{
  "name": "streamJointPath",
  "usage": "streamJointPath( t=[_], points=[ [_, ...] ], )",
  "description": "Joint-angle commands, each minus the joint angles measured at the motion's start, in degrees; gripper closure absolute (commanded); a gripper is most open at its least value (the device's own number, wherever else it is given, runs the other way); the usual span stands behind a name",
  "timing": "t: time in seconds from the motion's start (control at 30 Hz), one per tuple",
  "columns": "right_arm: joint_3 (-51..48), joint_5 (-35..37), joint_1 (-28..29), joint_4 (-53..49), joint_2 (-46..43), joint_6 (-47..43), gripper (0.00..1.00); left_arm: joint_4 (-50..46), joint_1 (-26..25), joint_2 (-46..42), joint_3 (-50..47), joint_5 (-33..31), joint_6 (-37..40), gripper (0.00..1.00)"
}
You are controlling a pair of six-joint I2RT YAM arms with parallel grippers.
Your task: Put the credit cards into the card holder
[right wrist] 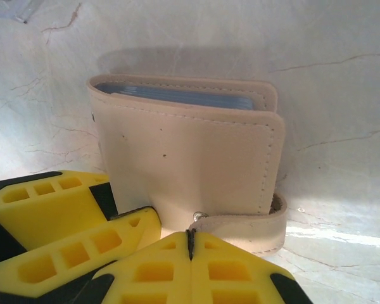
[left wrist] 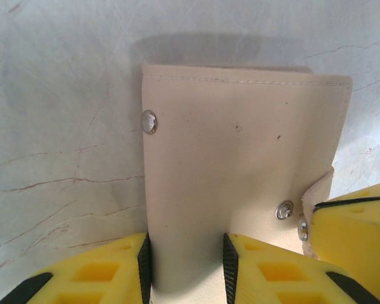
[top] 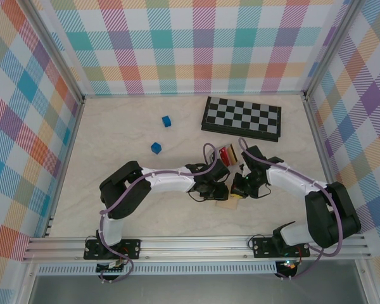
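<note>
Two robot arms meet over a tan card holder (top: 228, 204) on a pale, marble-veined worktop (top: 126, 202), towards its near edge and right of centre. The stage is boxed in by walls of pastel plaid (top: 177, 44) on three sides, with aluminium rails (top: 196, 244) along the front where the arm bases are bolted.

From the left wrist, the left tool (left wrist: 186, 259) holds the card holder (left wrist: 240, 164): its black-edged yellow fingers (left wrist: 107, 272) sit one on either side of the wallet's near edge, jaws at a narrow set with the tan cover between them. A metal snap (left wrist: 149, 121) shines near the cover's left edge.

From the right wrist, the right tool (right wrist: 190, 244) has its yellow fingers pressed fully together, tips touching the snap end of the closing strap (right wrist: 253, 225) that curls round from the wallet's right side (whether the strap is pinched between them cannot be told). The card holder (right wrist: 190, 158) is folded, with blue-grey inner panels (right wrist: 177, 96) showing along its far edge.

Overhead, the left tool (top: 212, 190) and the right tool (top: 239, 189) crowd close together. A red credit card (top: 228, 154) stands with other cards in a clear holder just beyond them. Farther back lie a black-and-white chessboard (top: 241, 118) and two small blue cubes (top: 166, 120), well apart from the wallet
</note>
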Motion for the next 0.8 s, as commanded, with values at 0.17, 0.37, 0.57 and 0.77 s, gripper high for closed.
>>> streamJointPath(
  t=[0.17,0.37,0.57,0.77],
  points=[
    [0.10,-0.44,0.97,1.73,1.86,0.58,1.00,0.60,-1.14,1.82,-0.40,0.09,-0.87,0.66],
    [-1.12,2.49,1.33,3.48,2.54,1.87,1.00,0.76,-1.15,1.90,-0.40,0.27,-0.97,0.66],
    [-2.42,3.87,1.37,5.16,3.20,3.27,1.00,0.82,-1.16,1.88,-0.56,0.47,-1.10,0.66],
    [-0.76,5.32,1.35,1.35,-2.42,2.93,1.00,0.62,-1.13,1.81,-0.72,0.18,-1.17,0.67]
  ],
)
